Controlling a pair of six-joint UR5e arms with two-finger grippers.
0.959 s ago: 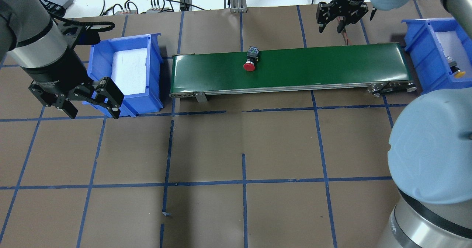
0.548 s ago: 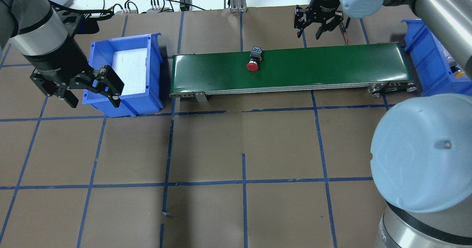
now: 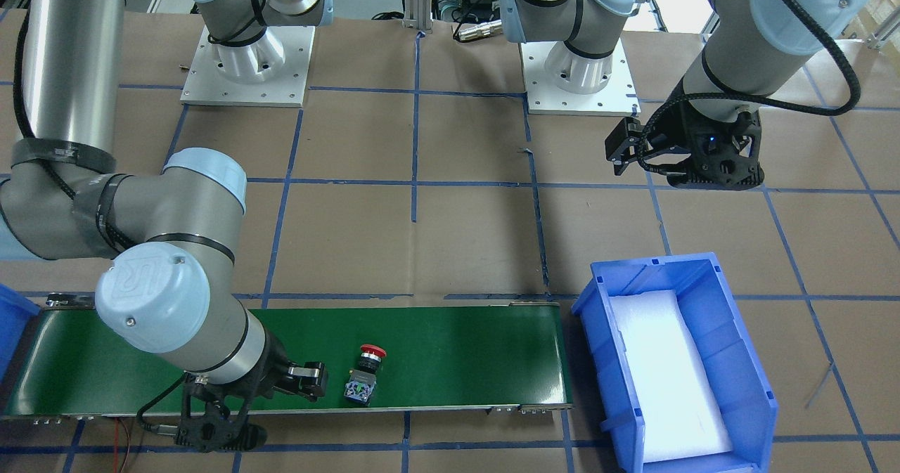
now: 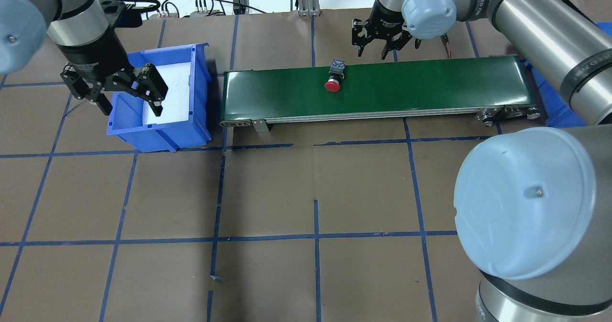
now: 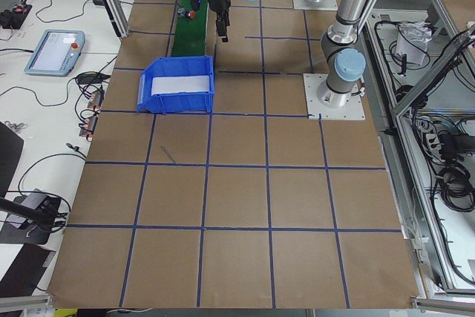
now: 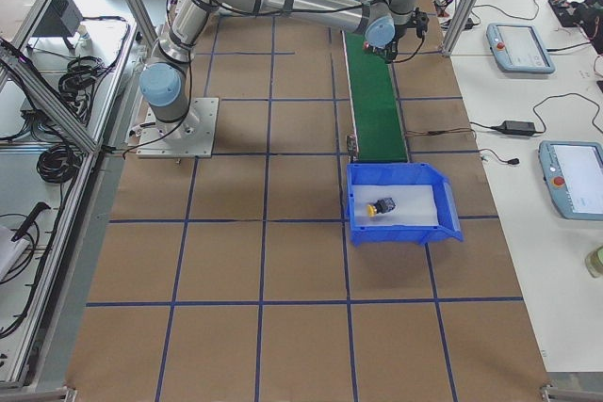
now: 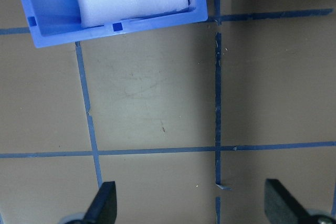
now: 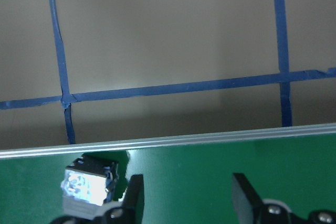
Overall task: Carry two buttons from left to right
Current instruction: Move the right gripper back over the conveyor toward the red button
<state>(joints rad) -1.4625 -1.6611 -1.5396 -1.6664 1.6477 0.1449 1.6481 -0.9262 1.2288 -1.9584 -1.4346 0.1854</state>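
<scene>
The red button (image 4: 333, 77) lies across the conveyor belt (image 4: 430, 85), cap toward the robot. Its contact block is just beside the right gripper (image 4: 372, 53), spread wide and empty, which has swung in from farther right. The left gripper (image 4: 130, 105), spread and empty, has moved toward the blue bin (image 4: 186, 133).

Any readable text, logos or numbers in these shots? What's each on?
"UR": embossed on the joint cap.
Lettering along the right arm: too blurred to read.
Sticker on the red button: too small to read.
Nothing else legible.
</scene>
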